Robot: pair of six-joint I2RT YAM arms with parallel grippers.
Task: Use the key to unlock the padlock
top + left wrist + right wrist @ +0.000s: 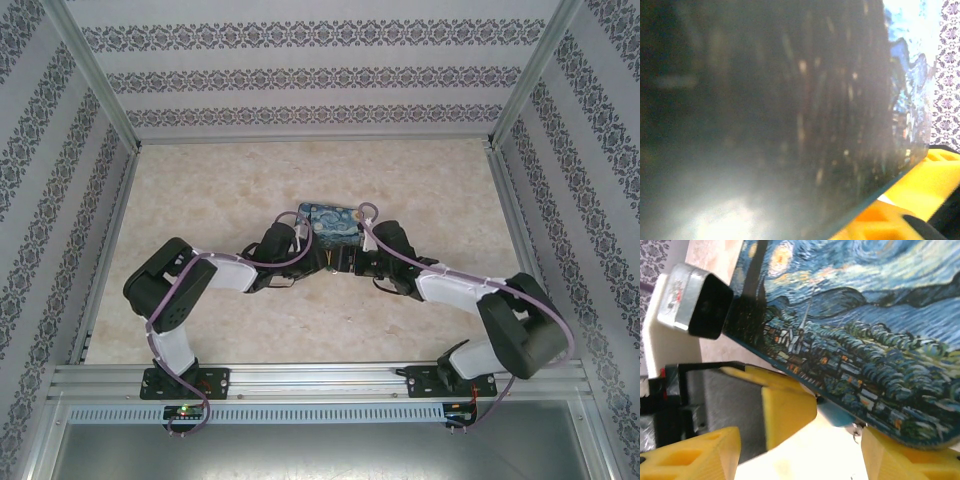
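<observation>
Padlock [837, 415]: tiny, pale-blue body with a small silvery metal bit beside it. It lies tucked under the lower edge of the painted tin [865, 330], on the table [200, 200], partly hidden. Judged light, hard and slippery; best pinched across its flat body.
Right pincer [800, 452]: ribbed yellow fingers spread wide, holding nothing.
Left pincer [305, 262]: pressed close against the tin; whether it grips cannot be told.

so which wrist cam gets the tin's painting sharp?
Right wrist: the painting on the tin is crisp there. Left wrist gets it as dark blur, up close.
</observation>
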